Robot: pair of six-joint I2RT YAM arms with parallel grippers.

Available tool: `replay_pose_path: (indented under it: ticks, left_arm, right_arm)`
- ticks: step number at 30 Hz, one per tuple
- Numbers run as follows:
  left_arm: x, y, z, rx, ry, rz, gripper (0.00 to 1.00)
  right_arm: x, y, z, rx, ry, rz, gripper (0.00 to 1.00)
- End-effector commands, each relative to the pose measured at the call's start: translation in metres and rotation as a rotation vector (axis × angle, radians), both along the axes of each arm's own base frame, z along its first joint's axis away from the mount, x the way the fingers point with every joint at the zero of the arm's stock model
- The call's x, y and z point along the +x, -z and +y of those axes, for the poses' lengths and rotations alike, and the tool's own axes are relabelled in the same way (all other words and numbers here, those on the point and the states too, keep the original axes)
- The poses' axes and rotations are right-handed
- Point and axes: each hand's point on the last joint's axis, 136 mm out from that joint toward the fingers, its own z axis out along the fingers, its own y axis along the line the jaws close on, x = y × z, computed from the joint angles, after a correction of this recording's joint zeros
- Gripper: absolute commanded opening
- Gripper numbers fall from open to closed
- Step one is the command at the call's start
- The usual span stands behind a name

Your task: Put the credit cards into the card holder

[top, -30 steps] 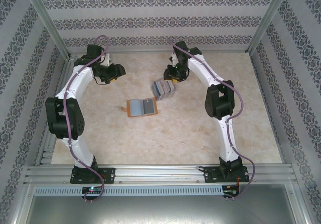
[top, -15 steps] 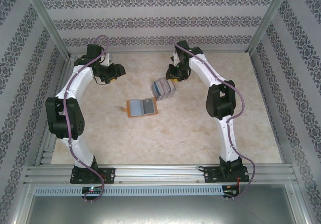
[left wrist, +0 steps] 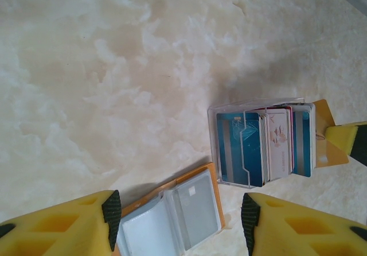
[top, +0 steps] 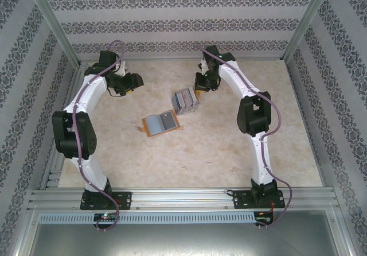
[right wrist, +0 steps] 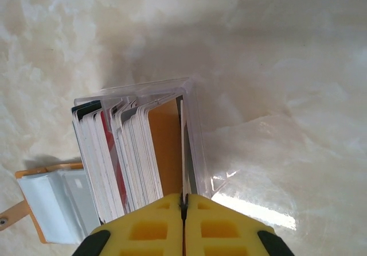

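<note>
At the far side of the desk (top: 229, 152), the right arm bends down over a clear box (right wrist: 196, 124) full of credit cards (right wrist: 126, 152). The right pincer (right wrist: 183, 201) is closing on the box's wall beside the orange card (right wrist: 166, 147) at the end of the row. The card holder (top: 160, 122) lies open just beside the box. The left pincer (left wrist: 180, 216) hangs open and holds nothing.

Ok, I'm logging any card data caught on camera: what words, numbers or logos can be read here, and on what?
No text can be read.
credit cards: blue and pink prints, any lettering too blurred to read.
card holder: clear sleeves, no text visible.
walls: ornament bands, no letters.
</note>
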Motion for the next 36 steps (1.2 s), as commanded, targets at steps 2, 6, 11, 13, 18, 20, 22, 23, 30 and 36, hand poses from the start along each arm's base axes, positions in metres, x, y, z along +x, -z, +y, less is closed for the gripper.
replay_pose_path:
  ticks: [2,6,11,13,18,20,22,23,30,36]
  left_arm:
    - [-0.001,-0.003,-0.003,0.003,0.017,0.010,0.59]
    - [-0.001,-0.003,-0.002,0.008,0.015,0.009,0.59]
    - [-0.002,-0.001,0.000,0.019,0.011,0.016,0.59]
    - [-0.002,-0.001,0.000,0.022,0.011,0.019,0.59]
    - [-0.005,0.004,0.004,0.041,-0.004,0.042,0.58]
    - [-0.008,0.007,0.004,0.042,-0.010,0.057,0.57]
    - [-0.011,0.006,0.006,0.048,-0.017,0.061,0.56]
    - [-0.013,0.006,0.006,0.047,-0.019,0.062,0.56]
    - [-0.050,0.035,0.002,0.016,-0.028,0.156,0.53]
    - [-0.089,0.069,-0.007,-0.040,-0.039,0.254,0.49]
  right_arm:
    - [-0.006,-0.041,-0.014,-0.026,-0.001,-0.073,0.07]
    - [-0.008,-0.056,-0.022,-0.065,-0.004,-0.113,0.06]
    - [-0.017,-0.079,-0.021,-0.053,-0.025,-0.176,0.06]
    - [-0.024,-0.088,-0.013,-0.025,-0.057,-0.195,0.06]
    - [-0.049,-0.092,0.037,0.053,-0.190,-0.220,0.06]
    - [-0.060,-0.082,0.059,0.059,-0.250,-0.217,0.06]
    - [-0.067,-0.065,0.077,0.045,-0.291,-0.203,0.06]
    - [-0.071,-0.056,0.085,0.042,-0.307,-0.187,0.07]
    - [-0.071,-0.001,0.114,-0.026,-0.334,-0.136,0.07]
    - [-0.059,0.038,0.100,-0.116,-0.309,-0.104,0.07]
